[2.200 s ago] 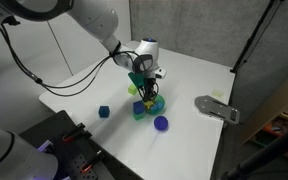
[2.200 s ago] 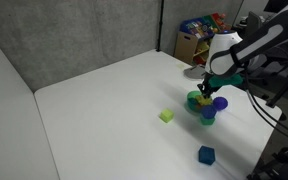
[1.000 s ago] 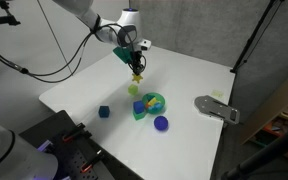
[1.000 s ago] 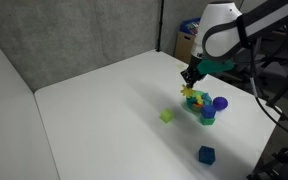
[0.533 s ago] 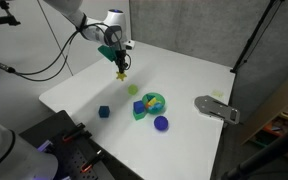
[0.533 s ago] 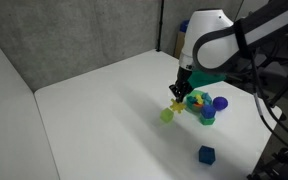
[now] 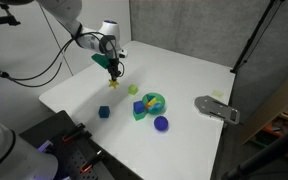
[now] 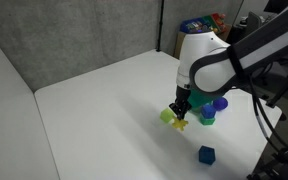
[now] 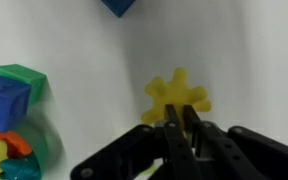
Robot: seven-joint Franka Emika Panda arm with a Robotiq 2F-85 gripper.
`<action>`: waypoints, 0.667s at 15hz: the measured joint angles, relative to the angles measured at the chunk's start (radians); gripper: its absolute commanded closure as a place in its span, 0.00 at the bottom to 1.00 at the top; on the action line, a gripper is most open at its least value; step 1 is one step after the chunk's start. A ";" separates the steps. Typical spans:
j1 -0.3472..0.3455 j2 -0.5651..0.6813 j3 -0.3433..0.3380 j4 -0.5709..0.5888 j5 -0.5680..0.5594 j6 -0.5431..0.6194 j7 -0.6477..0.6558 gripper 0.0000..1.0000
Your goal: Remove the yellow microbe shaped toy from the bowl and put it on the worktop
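Pincer (image 7: 114, 73) is clamped on the yellow microbe toy (image 7: 114, 83). The toy is out of the bowl (image 7: 141, 111) & hangs over the tabletop (image 7: 189, 75), left of the bowl & a bit farther back in an exterior view.

Wrist view: the two dark fingers (image 9: 171, 135) are drawn nearly together w/ the toy (image 9: 174, 95) nipped btw their tips. Its lobes fan out beyond the pincer (image 9: 181, 112). The lowest lobe doesn't touch the white surface. Its shadow lies right by it, but the toy is clearly lifted off.

In an exterior view the toy (image 8: 180, 125) is under the pincer (image 8: 180, 114), just beside a yellow-green piece (image 8: 167, 116) on its left, w/ the bowl (image 8: 198, 109) near on the right. A purple ball (image 8: 219, 103) sits against the bowl's far right side. A blue cube (image 8: 205, 154) lies nearer the camera, apart from the rest.

In an exterior view the yellow-green piece (image 7: 134, 90) lies btw toy & bowl. The blue cube (image 7: 103, 112) is near & left of the toy, & the purple ball (image 7: 161, 124) is just beside the bowl's near edge. A grey object (image 7: 217, 108) lies at the tabletop's right side, well apart.

Wrist view also shows the bowl (image 9: 42, 148) at lower left w/ small coloured bits in it. A green block (image 9: 22, 78) & a blue block (image 9: 2, 100) are at its edge; cannot tell if they're inside. The blue cube (image 9: 119, 5) is cut off at the top.
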 measured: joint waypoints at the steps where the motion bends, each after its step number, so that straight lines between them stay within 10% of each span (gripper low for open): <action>1: 0.001 0.002 0.000 -0.004 0.000 0.000 -0.002 0.55; 7: -0.010 -0.011 -0.004 -0.006 0.000 -0.004 -0.018 0.07; 10: -0.035 -0.056 -0.005 0.002 0.004 -0.051 -0.037 0.00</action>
